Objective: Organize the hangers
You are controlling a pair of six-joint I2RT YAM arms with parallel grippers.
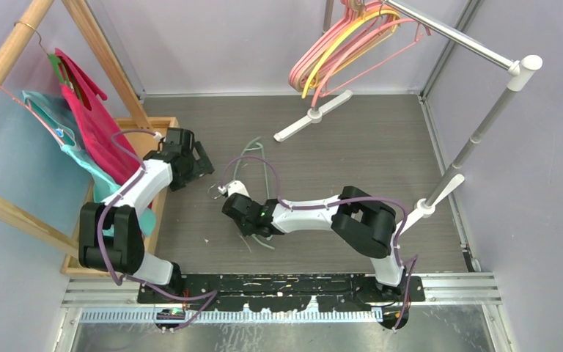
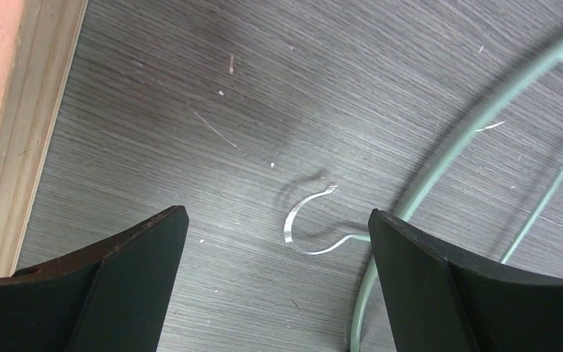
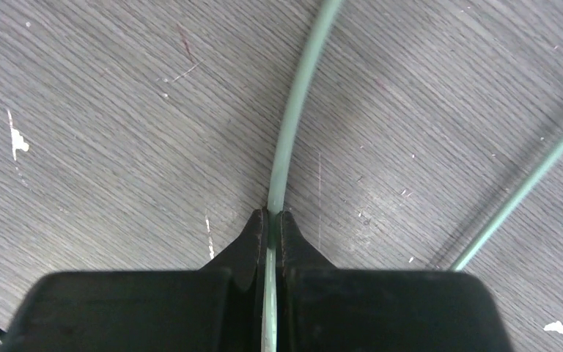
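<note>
A pale green hanger (image 1: 270,173) lies on the grey table, partly hidden under my right arm. My right gripper (image 1: 240,220) is shut on its wire. In the right wrist view the jaws (image 3: 273,216) pinch the green wire (image 3: 297,110) just above the tabletop. My left gripper (image 1: 204,163) is open and empty, left of the hanger. In the left wrist view the hanger's metal hook (image 2: 304,220) lies between the open fingers (image 2: 277,216), and the green wire (image 2: 469,132) runs by the right finger. Several pink, yellow and beige hangers (image 1: 344,44) hang on the metal rail.
A metal rack (image 1: 476,139) with white feet stands at the back right. A wooden rack (image 1: 15,51) at the left holds hangers with magenta (image 1: 92,125) and teal garments. Its wooden base frame (image 1: 163,125) sits next to the left arm and shows in the left wrist view (image 2: 15,110).
</note>
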